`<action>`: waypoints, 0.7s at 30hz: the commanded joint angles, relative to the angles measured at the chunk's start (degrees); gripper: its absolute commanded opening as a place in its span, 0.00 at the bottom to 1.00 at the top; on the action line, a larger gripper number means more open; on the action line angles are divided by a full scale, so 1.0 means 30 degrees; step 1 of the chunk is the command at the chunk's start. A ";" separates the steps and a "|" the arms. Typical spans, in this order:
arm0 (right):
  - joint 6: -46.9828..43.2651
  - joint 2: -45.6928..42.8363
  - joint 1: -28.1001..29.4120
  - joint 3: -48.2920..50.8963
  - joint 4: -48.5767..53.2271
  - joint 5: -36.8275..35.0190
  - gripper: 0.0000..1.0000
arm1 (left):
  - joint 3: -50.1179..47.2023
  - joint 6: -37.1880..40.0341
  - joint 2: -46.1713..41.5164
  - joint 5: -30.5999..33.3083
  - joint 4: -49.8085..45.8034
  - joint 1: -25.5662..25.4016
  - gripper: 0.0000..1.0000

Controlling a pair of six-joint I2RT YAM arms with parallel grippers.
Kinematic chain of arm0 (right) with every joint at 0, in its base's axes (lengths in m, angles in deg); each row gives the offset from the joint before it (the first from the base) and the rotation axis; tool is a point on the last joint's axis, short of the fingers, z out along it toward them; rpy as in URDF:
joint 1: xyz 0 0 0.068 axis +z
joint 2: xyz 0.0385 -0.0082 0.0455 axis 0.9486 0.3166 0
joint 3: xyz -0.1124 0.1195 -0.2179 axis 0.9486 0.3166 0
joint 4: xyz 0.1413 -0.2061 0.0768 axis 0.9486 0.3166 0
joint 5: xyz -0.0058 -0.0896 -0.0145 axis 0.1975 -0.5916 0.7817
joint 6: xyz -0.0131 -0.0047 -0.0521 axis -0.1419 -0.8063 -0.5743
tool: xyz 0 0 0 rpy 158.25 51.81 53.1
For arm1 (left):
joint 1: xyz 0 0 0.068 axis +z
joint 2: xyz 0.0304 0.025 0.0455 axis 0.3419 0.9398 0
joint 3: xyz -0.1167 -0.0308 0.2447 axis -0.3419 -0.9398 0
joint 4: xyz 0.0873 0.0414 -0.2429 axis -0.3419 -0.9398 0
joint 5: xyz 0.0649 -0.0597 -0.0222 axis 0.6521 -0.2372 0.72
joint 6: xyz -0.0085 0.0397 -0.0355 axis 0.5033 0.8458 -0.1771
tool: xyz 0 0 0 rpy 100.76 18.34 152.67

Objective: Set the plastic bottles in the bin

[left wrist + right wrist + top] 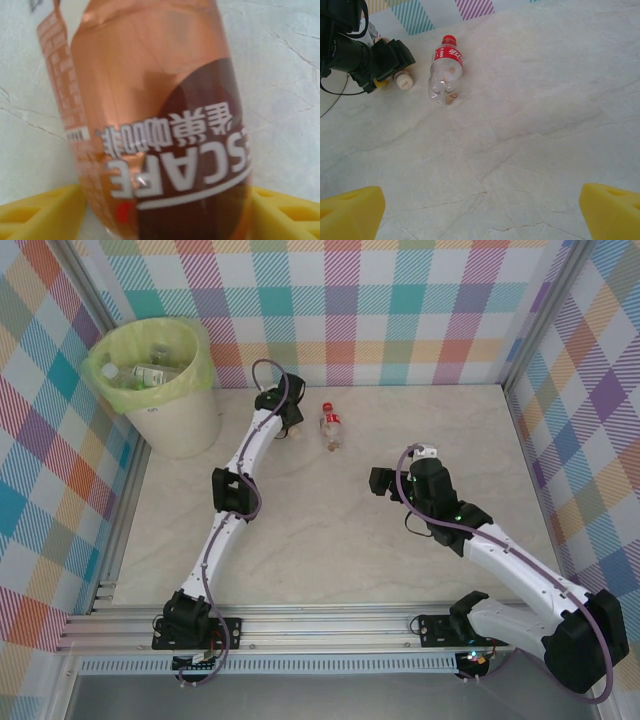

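The round white bin [182,428], lined with a yellow-green plastic bag, stands at about 10 o'clock from the middle of the pale marble-patterned tabletop [330,560], against the chequered wall. Several clear plastic bottles [150,370] already lie inside it.

The left gripper [289,424] is stretched out to roughly 11 o'clock from the table's middle, just to the bin's 3 o'clock side. Its wrist camera looks straight onto a small plastic bottle with a copper-orange and brown label [160,125] bearing white lettering. The bottle sits between the yellow fingertips [40,212], one on each side at 8 and 4 o'clock of that view. The pads seem to meet the bottle's sides, but whether the jaws are truly clamped on it I cannot tell. In the right wrist view this bottle's white cap [403,80] pokes out beside the black gripper body.

A second small clear plastic bottle with a red label and red cap [331,427] lies on its side on the table near 12 o'clock, just beside the left gripper and apart from it.

The right gripper [480,215] hovers between 4 and 5 o'clock from the red-labelled bottle, well apart from it. Its jaws stand wide apart with bare tabletop between them.
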 commanded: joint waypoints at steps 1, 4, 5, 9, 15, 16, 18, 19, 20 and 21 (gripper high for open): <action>-0.0250 -0.0013 -0.0092 0.0069 -0.0040 -0.0257 1.00 | 0.1075 0.1444 0.0208 -0.1074 -0.1284 -0.0136 0.71; -0.0206 0.0157 -0.0090 0.0099 -0.0162 -0.0227 1.00 | 0.1524 0.2265 0.0030 -0.1651 -0.1387 -0.0191 0.64; -0.0199 0.0293 -0.0091 0.0043 -0.0233 -0.0204 1.00 | 0.1546 0.2563 -0.0090 -0.1625 -0.1413 -0.0222 0.62; -0.0309 0.0649 -0.0092 -0.0215 -0.0290 -0.0081 1.00 | 0.1547 0.3297 -0.0617 -0.1708 -0.1515 -0.0257 0.54; -0.0404 0.0724 -0.0092 -0.0315 -0.0405 0.0153 1.00 | 0.1547 0.3967 -0.1551 -0.2140 -0.1823 -0.0330 0.43; -0.0424 0.0716 -0.0092 -0.0327 -0.0394 0.0154 1.00 | 0.1547 0.4054 -0.1719 -0.2168 -0.1916 -0.0359 0.42; -0.0426 0.0688 -0.0090 -0.0326 -0.0414 0.0190 1.00 | 0.1562 0.4425 -0.2180 -0.2427 -0.2251 -0.0431 0.39; -0.0448 0.0643 -0.0092 -0.0327 -0.0429 0.0198 1.00 | 0.1566 0.4590 -0.2410 -0.2499 -0.2413 -0.0479 0.38; -0.0442 0.0610 -0.0092 -0.0288 -0.0450 0.0186 1.00 | 0.1555 0.4837 -0.2605 -0.2503 -0.2564 -0.0545 0.37; -0.0426 0.0578 -0.0091 -0.0256 -0.0486 0.0183 1.00 | 0.1566 0.5066 -0.2914 -0.2572 -0.2717 -0.0607 0.36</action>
